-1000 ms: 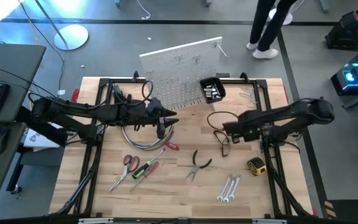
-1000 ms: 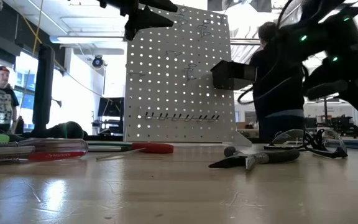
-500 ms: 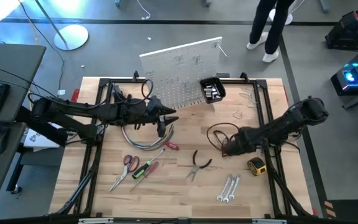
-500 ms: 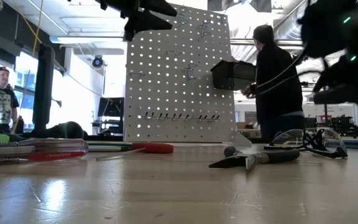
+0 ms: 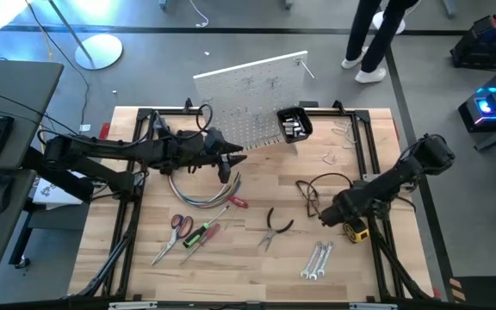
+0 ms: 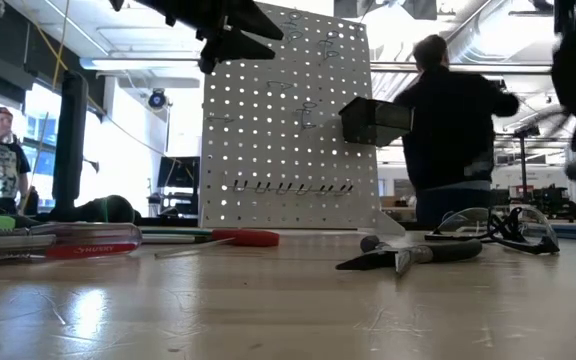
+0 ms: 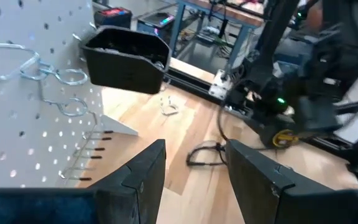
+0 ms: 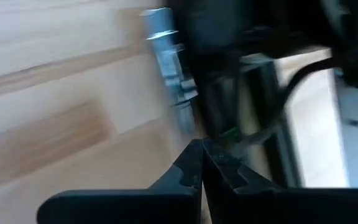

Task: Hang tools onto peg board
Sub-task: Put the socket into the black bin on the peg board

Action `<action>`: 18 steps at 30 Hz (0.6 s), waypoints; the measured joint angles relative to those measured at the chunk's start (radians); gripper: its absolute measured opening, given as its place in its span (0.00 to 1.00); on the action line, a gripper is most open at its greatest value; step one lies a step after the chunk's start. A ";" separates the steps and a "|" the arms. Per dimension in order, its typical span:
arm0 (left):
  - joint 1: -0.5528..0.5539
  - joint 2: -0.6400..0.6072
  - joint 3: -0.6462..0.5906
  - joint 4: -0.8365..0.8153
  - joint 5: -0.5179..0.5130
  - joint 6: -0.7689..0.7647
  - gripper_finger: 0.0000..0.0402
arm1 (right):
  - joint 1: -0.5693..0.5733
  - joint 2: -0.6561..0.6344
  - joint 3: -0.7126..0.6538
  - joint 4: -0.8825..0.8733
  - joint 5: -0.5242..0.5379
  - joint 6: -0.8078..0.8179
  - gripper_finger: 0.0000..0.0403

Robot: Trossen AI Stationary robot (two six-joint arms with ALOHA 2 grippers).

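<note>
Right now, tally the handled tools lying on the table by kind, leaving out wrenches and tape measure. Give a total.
scissors, red-handled: 1
screwdrivers: 3 (one green-handled, one red-handled beside it, one red-handled nearer the board)
pliers, black-handled: 1
Total: 5

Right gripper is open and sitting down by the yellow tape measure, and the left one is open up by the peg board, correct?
Not quite. The right gripper is shut: the right wrist view shows its fingers pressed together. It is by the yellow tape measure, and the left gripper is open by the peg board.
</note>
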 joint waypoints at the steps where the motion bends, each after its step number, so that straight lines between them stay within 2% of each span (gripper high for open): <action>1: 0.000 0.000 0.000 0.001 0.006 0.000 0.41 | -0.008 0.001 -0.022 0.001 -0.021 0.007 0.00; 11: 0.000 0.000 0.000 0.001 0.023 0.000 0.41 | -0.071 0.026 -0.096 0.076 0.013 -0.006 0.00; 18: 0.000 0.000 0.000 0.001 0.020 0.000 0.41 | -0.125 0.165 -0.096 0.086 0.029 0.039 0.00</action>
